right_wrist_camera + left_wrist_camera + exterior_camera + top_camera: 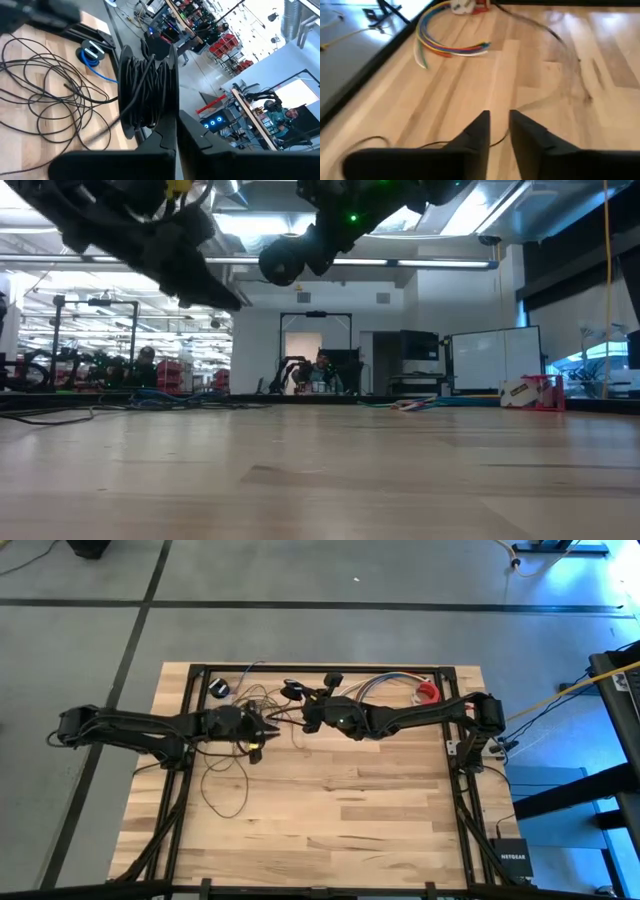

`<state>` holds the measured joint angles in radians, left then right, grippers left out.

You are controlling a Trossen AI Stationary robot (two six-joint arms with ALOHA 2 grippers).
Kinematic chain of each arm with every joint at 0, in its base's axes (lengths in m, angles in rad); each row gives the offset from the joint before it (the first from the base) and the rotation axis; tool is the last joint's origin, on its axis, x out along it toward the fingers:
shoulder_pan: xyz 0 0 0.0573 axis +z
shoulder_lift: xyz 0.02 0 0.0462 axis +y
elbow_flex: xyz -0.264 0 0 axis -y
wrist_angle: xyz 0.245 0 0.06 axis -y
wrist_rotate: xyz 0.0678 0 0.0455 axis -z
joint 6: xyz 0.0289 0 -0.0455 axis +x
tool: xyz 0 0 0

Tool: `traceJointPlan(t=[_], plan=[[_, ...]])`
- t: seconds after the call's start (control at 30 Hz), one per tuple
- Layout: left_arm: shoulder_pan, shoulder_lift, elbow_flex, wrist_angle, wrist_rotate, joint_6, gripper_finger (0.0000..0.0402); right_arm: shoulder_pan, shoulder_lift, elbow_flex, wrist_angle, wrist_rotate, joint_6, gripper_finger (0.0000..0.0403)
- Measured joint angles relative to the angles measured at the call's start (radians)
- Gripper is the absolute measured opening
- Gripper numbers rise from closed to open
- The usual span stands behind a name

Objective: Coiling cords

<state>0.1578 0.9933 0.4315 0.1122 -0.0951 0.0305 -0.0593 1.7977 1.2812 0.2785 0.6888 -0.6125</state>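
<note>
Cords (145, 90) sit bunched in the clenched right pincer (176, 132) above the desk (330, 820), loose loops trailing under the slightly parted, empty left pincer (499, 131), where slack could snag and drag the bundle undone.

The worktop (330, 810) is light wood with pale and tan stripes. The cords (45, 95) are thin and dark, almost black. The bundle of wires (445, 47) has yellow, blue, red and white lines. Both tools, left (497, 132) and right (175, 140), are black. The floor (300, 630) is grey with dark lines.
</note>
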Motion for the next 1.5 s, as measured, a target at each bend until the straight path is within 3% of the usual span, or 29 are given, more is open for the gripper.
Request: traceJointPlan(t=[0.17, 0.37, 0.5, 0.8, 1.2, 1.5], plan=[[-0.002, 0.063, -0.049, 0.101, 0.003, -0.015, 0.0119, 0.0, 0.0, 0.0, 0.004, -0.006, -0.002, 0.0002], [-0.01, 0.139, -0.067, 0.231, 0.054, -0.06, 0.0147, 0.0, 0.0, 0.0, 0.004, -0.029, -0.003, 0.0002], [-0.022, 0.174, -0.067, 0.33, 0.109, -0.083, 0.0149, 0.0, 0.0, 0.0, 0.003, -0.031, -0.003, 0.0002], [-0.034, 0.201, -0.067, 0.406, 0.114, -0.179, 0.0147, 0.0, 0.0, 0.0, -0.002, -0.027, -0.003, 0.0002], [-0.033, 0.416, -0.067, 0.722, 0.114, -0.297, 0.0148, 0.0, 0.0, 0.002, 0.02, -0.027, -0.025, 0.0003], [-0.033, 0.432, -0.056, 0.754, 0.118, -0.336, 0.0148, 0.0, 0.0, 0.002, 0.018, -0.027, -0.024, 0.0003]])
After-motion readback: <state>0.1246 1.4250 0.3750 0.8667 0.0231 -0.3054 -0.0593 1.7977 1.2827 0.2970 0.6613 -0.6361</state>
